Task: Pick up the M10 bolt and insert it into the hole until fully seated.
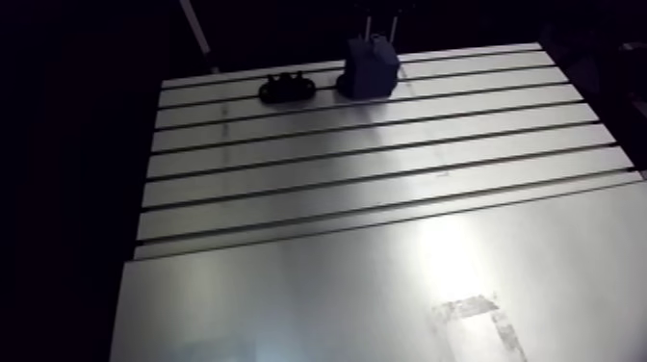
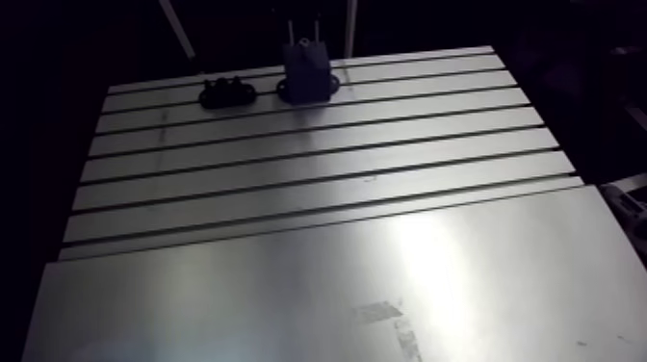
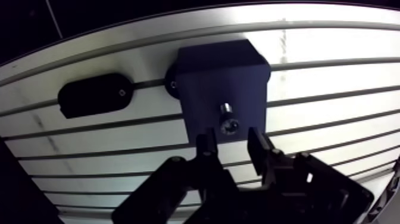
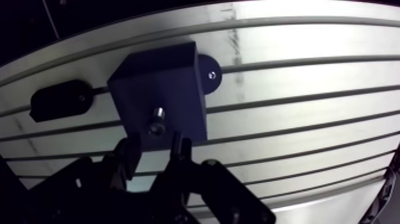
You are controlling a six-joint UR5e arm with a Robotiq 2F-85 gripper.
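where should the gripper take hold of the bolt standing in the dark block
Grip the bolt by its exposed head end, coming from straight above. It stands upright out of the dark block, so only that end is free. The open gripper can probably close on opposite sides.

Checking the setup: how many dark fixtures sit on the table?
2. A block ahead of the gripper, with a bolt in it, and a flat oval holder beside the block, apart from it. None seems hidden.

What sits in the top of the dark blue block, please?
A metal bolt stands in the top of the block, head up. Its lower part is hidden inside, so seating depth cannot be seen.
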